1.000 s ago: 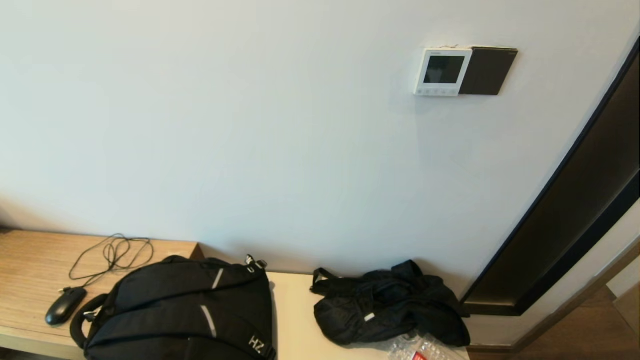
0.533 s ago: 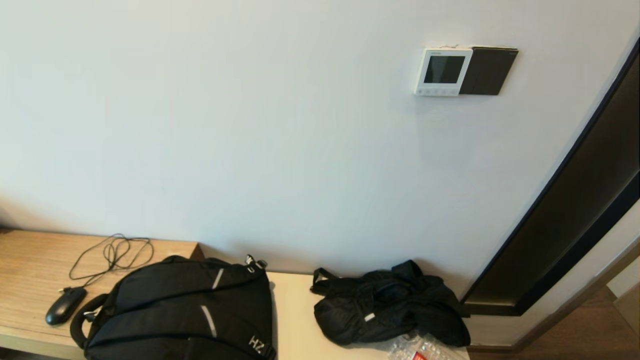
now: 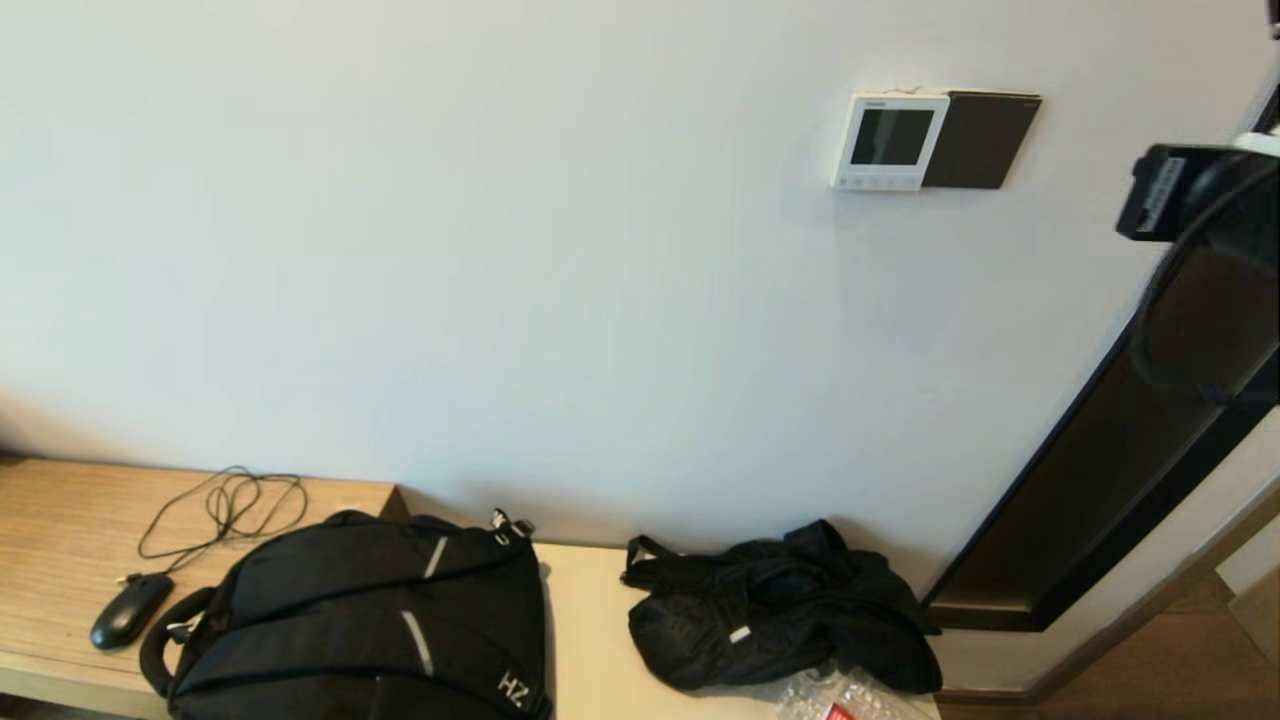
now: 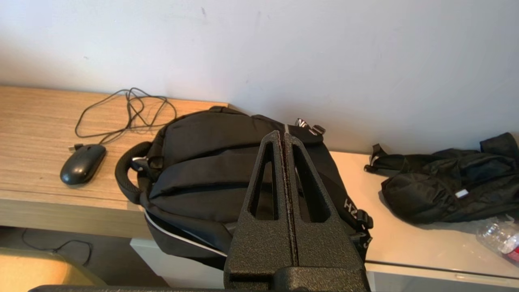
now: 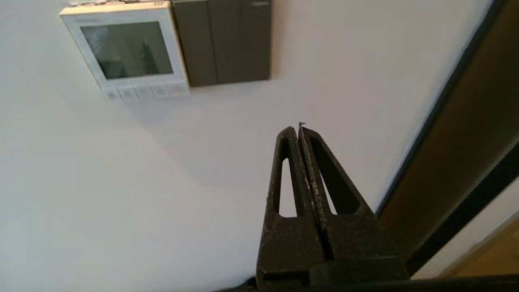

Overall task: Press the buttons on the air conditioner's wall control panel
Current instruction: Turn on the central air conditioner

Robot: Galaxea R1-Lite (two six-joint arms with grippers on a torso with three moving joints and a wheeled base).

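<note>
From the head view, the air conditioner's wall control panel (image 3: 888, 141) is hanging high on the pale wall (image 3: 500, 250), a white square with a dark screen, its right edge touching a dark brown plate (image 3: 982, 140). The buttons (image 3: 872, 182) are lining its bottom strip. Part of the right arm (image 3: 1165, 192) is showing at the right edge, level with the panel and well apart from it, with bare wall lying between. Below, a black backpack (image 3: 380, 620) marked "HZ" is resting on the bench (image 3: 590, 640) beside a crumpled black bag (image 3: 775, 605); a mouse (image 3: 130, 610) is lying on the wooden desk (image 3: 60, 530).

From the left wrist view, the left gripper (image 4: 282, 136) is hanging over the backpack (image 4: 211, 162), fingers pressed together on nothing.

From the right wrist view, the right gripper (image 5: 298, 129) is pointing at bare wall (image 5: 121, 182) below the brown plate (image 5: 227, 40), fingers closed and empty. The panel (image 5: 125, 50) is sitting clear of the tips, its buttons (image 5: 144, 91) untouched. A dark door frame (image 5: 446, 121) is bordering the open wall.
</note>
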